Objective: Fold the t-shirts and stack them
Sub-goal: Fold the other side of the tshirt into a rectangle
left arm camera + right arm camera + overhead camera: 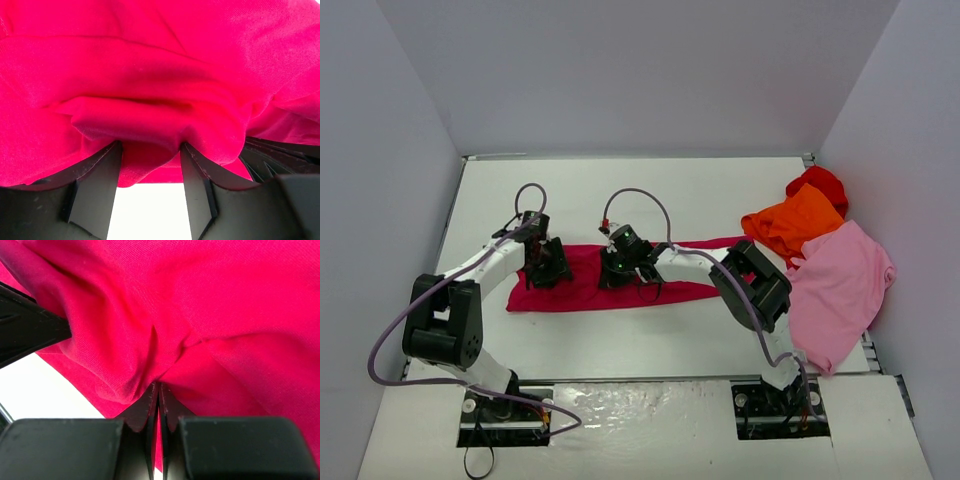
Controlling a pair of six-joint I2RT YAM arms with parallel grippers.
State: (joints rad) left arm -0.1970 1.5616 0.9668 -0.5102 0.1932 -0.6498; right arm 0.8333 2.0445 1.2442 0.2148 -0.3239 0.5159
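The crimson-magenta t-shirt [582, 288] lies as a long folded band across the middle of the table. My left gripper [548, 268] is over its left part. In the left wrist view its jaws stand apart, and a fold of the shirt [150, 75] bulges between the fingers [100, 170]. My right gripper [620, 272] is over the shirt's middle. In the right wrist view [158, 387] it is shut, pinching a gather of the crimson cloth [225, 315]. The orange [790, 225], light pink [840, 285] and bright red [820, 185] shirts lie heaped at the right.
White walls close in the table at the back and on both sides. The heap of shirts runs along the right edge, with the pink one hanging over the table's front right corner. Bare white table [620, 195] lies behind the crimson shirt.
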